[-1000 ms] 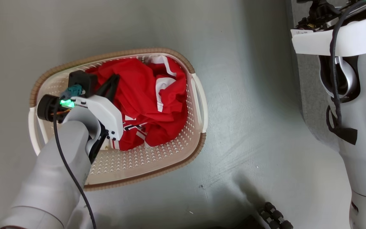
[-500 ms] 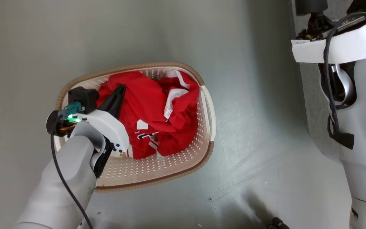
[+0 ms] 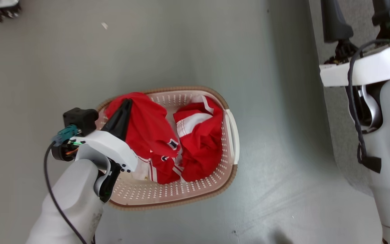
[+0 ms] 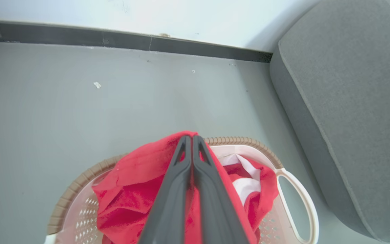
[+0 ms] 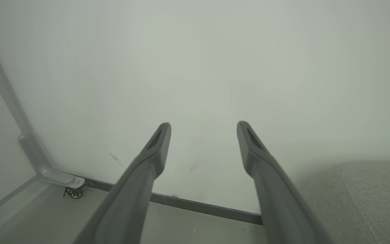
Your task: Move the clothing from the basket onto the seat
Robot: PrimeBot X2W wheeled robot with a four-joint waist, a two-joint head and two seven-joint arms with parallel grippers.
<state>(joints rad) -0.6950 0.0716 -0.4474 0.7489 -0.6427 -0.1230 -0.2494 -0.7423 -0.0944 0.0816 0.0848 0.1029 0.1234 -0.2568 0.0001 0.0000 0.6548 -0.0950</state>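
Red clothing (image 3: 147,128) pinched by left end effector (image 3: 127,101) — lift high above the basket (image 3: 195,88) before swinging, clearing its rim.

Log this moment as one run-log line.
left gripper: shut on red garment | garment peak raised, rest in basket | second red garment: in basket | right gripper: open, empty | seat: no clothing seen

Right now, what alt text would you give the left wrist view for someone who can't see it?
The left gripper, fingers pressed together, pinches a red garment raised in a peak above the cream basket, where more red-and-white clothing lies. The basket stands on a grey floor beside a large grey seat.
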